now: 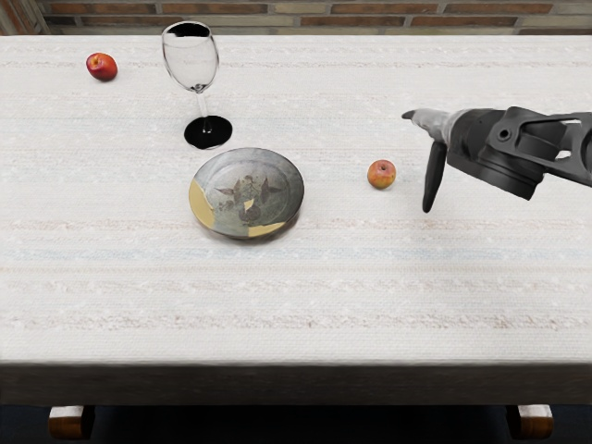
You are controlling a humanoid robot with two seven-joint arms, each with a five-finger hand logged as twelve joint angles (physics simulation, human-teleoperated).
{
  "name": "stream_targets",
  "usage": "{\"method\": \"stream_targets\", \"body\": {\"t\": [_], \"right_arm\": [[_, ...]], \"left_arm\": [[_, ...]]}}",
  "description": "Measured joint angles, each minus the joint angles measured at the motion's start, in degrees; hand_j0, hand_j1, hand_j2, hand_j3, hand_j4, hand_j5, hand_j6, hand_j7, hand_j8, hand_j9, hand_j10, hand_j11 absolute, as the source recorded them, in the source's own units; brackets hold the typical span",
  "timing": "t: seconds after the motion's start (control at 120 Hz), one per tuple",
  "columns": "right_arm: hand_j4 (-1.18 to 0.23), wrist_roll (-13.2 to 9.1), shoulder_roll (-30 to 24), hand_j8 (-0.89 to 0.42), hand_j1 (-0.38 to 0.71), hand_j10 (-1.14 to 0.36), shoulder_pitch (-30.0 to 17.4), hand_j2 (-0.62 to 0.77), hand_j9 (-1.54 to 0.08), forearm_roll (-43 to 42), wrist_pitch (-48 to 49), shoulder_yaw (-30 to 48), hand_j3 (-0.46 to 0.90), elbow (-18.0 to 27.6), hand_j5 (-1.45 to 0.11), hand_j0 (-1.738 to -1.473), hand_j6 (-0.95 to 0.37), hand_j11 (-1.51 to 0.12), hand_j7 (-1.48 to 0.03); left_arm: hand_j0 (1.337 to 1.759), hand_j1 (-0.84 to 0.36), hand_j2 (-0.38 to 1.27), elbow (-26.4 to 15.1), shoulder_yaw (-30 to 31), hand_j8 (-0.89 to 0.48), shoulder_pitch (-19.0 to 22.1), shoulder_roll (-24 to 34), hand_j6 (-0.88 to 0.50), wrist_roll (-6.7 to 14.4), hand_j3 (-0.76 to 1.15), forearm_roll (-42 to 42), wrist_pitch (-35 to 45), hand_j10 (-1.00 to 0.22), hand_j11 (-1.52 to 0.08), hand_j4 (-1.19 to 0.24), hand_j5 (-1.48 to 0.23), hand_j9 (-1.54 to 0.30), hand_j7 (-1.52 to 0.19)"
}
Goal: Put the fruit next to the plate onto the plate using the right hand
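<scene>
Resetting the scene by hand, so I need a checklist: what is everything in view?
round grey ceramic plate with yellow patches: one, grey and yellow, middle of the table
small orange-red fruit: one, right of the plate, not touching it
red apple: one, far left corner
clear wine glass with dark foot: one, upright just behind the plate
white-clothed table: one, fills the view
brick wall: one, red-brown, top edge
right robot hand: one, dark grey, right of the fruit, open, holding nothing

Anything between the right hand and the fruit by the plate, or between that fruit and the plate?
Nothing visible. Only bare table separates the open right hand from the fruit, and the fruit from the plate on its left. The wine glass stands behind the plate, off that path.
</scene>
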Motion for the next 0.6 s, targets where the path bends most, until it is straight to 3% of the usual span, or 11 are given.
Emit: {"method": "stream_targets", "body": {"t": [0.158, 0.35, 0.6], "right_arm": [[-0.04, 0.0, 0.8, -0.04, -0.3, -0.04, -0.8, -0.01, -0.05, -1.5, -8.8, -2.8, 0.0, 2.2, -0.05, -1.658, -0.04, -0.05, -0.05], [-0.12, 0.0, 4.0, -0.12, -0.2, -0.12, -2.7, -0.02, -0.16, -1.9, -15.2, -4.2, 0.0, 0.7, -0.16, -1.658, -0.12, -0.16, -0.16], [-0.18, 0.0, 10.0, -0.18, -0.14, -0.18, -4.7, -0.03, -0.23, -1.9, -16.5, -4.5, 0.0, -6.4, -0.23, -1.658, -0.18, -0.23, -0.23]], "left_arm": [[1.658, 0.35, 0.0, 0.0, 0.0, 0.0, 0.0, 0.0, 0.0, 0.0, 0.0, 0.0, 0.0, 0.0, 0.0, 0.0, 0.0, 0.0, 0.0], [1.658, 0.35, 0.0, 0.0, 0.0, 0.0, 0.0, 0.0, 0.0, 0.0, 0.0, 0.0, 0.0, 0.0, 0.0, 0.0, 0.0, 0.0, 0.0], [1.658, 0.35, 0.0, 0.0, 0.0, 0.0, 0.0, 0.0, 0.0, 0.0, 0.0, 0.0, 0.0, 0.0, 0.0, 0.0, 0.0, 0.0, 0.0]]}}
